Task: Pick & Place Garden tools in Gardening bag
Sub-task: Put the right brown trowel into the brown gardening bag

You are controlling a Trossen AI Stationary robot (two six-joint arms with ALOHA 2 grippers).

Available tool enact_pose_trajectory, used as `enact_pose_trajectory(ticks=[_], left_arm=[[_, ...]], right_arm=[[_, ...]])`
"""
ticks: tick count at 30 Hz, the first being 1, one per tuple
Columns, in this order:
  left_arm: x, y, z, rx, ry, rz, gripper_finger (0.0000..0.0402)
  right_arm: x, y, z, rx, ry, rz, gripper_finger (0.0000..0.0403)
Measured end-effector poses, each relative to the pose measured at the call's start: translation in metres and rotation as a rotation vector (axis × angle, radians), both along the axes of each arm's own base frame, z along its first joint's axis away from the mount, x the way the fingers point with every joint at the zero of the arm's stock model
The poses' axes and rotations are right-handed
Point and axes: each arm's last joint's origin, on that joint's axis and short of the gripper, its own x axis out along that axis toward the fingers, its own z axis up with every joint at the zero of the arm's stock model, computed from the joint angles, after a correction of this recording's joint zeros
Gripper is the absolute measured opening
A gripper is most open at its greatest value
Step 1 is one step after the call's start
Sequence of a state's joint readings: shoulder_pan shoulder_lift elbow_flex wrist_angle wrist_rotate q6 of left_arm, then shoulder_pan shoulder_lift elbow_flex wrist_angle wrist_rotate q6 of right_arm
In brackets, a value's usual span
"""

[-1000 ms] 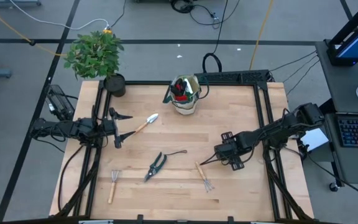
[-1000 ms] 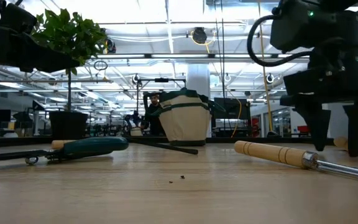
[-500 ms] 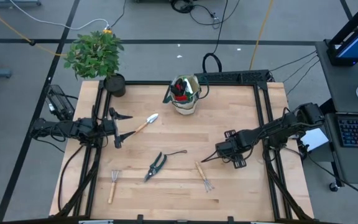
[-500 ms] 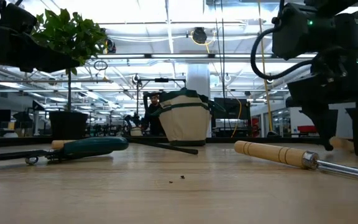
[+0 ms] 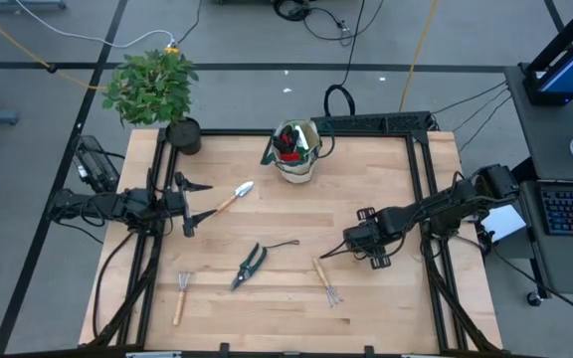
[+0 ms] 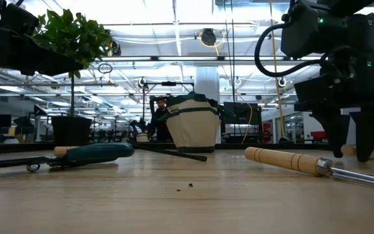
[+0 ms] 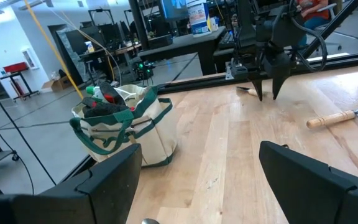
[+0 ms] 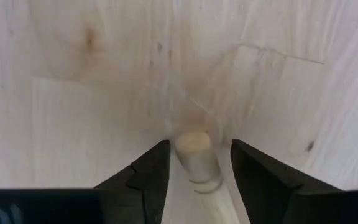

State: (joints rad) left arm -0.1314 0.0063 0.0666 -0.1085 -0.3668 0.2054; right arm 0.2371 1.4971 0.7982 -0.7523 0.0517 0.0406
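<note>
1. Right gripper (image 5: pixel 334 254) hangs low over the table (image 5: pixel 386 179), its fingers (image 8: pixel 148 177) partly open and closing, with the butt end of a wood-handled rake (image 5: pixel 325 281) lying between them, untouched as far as the right wrist view shows
2. Left gripper (image 5: pixel 189 204) waits at the table's left edge, its fingers open and empty, near the trowel (image 5: pixel 229 197)
3. Done so far, by my reading: the gardening bag (image 5: pixel 296 151) at the far middle of the table already holds a red-and-black item, likely the glove, and something green
4. Left to do: four tools lie loose on the wood, namely the trowel, the pruning shears (image 5: pixel 250 264), a second small rake (image 5: pixel 180 296) near the front left, and the rake under the right gripper; I judge the task less than half finished
5. Hard to tell: what exactly sits inside the bag, since its contents are bunched together; the rake's tines are out of the right wrist view; whether the fingers touch the table is unclear from the low view
</note>
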Motion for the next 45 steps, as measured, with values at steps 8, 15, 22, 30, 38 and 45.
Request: enact_pose_trajectory(ticks=[8,15,22,30,38,45], left_arm=[[0.000,0.000,0.000,0.000,0.000,0.000,0.0333],[0.000,0.000,0.000,0.000,0.000,-0.001,0.0333],[0.000,0.000,0.000,0.000,0.000,-0.001,0.0333],[0.000,0.000,0.000,0.000,0.000,-0.001,0.0333],[0.000,0.000,0.000,0.000,0.000,-0.001,0.0333],[0.000,0.000,0.000,0.000,0.000,-0.001,0.0333]], right_arm=[[0.000,0.000,0.000,0.000,0.000,0.000,0.0123],[0.000,0.000,0.000,0.001,-0.001,-0.001,0.0072],[0.001,0.000,0.000,0.005,-0.014,-0.023,0.0063],[0.005,0.000,0.000,0.010,-0.049,-0.032,0.0063],[0.016,-0.009,0.011,0.029,-0.141,-0.066,0.0063],[0.040,-0.022,0.051,0.068,-0.342,-0.053,0.0063]])
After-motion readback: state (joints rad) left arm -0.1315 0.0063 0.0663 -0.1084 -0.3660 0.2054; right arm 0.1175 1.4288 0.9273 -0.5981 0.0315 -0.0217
